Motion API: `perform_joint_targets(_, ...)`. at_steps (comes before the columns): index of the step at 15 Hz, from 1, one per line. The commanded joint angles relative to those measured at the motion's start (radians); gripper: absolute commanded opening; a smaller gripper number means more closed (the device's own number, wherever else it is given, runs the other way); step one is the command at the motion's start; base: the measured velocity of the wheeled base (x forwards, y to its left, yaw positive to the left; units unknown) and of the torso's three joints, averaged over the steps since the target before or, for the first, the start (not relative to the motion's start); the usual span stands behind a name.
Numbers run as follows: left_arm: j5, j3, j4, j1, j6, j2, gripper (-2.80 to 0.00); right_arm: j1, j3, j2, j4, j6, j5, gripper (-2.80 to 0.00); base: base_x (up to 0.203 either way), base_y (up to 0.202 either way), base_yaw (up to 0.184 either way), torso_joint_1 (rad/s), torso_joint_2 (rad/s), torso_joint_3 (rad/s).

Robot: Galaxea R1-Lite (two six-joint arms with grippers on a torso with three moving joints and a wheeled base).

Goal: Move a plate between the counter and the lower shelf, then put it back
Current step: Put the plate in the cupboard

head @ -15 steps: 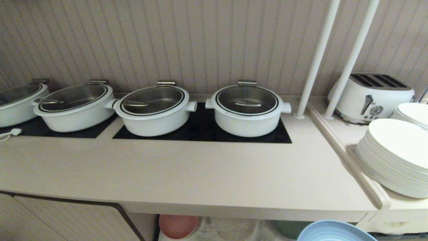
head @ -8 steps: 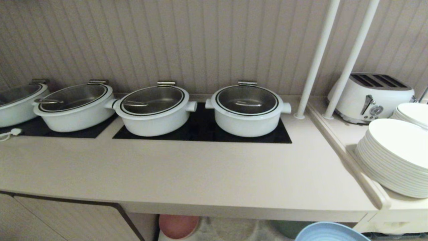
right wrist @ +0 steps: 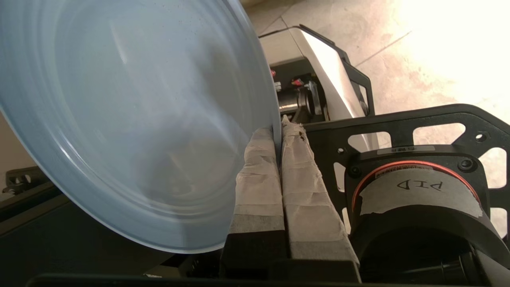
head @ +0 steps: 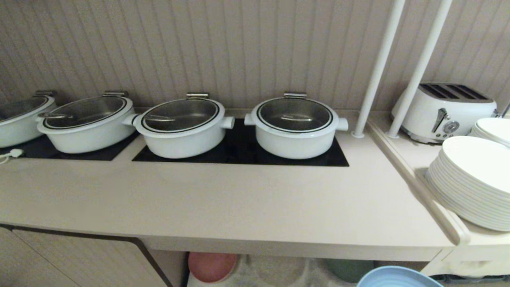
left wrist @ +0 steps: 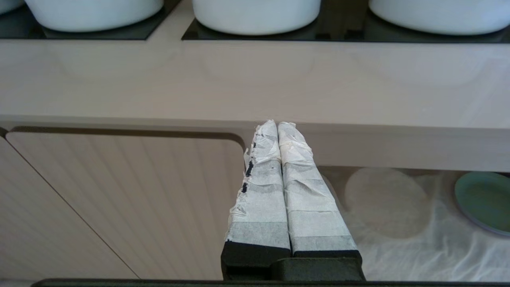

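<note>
Light-blue plate (right wrist: 131, 119) rim pinched between the right gripper's (right wrist: 279, 129) fingers (right wrist: 259, 171).

Two long fingers on the left gripper (left wrist: 277, 123), wrapped in creased white tape, frayed at one edge with black showing through. Black blocks at the base. Same taped fingers on the right gripper (right wrist: 279, 129). Beside them a black metal bracket (right wrist: 418, 123) with cut-out holes and small screws, and a round black housing (right wrist: 414, 203) with an orange ring (taped label hand-marked "PID").
</note>
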Motion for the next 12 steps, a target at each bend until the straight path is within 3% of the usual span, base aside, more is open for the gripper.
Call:
perform_joint_targets(1, 0.001, 0.0, 0.0, 0.0, 0.0, 0.0, -2.8, -0.001, -0.001, -0.009, 0.006, 0.004, 0.001, -2.8, 0.0, 0.0, 0.0, -0.134, 0.3, 0.154)
perform_joint_targets(12, 0.001, 0.0, 0.0, 0.0, 0.0, 0.0, -2.8, 0.0, 0.001, -0.04, 0.043, 0.004, 0.001, -2.8, 0.0, 0.0, 0.0, -0.144, 0.31, 0.159)
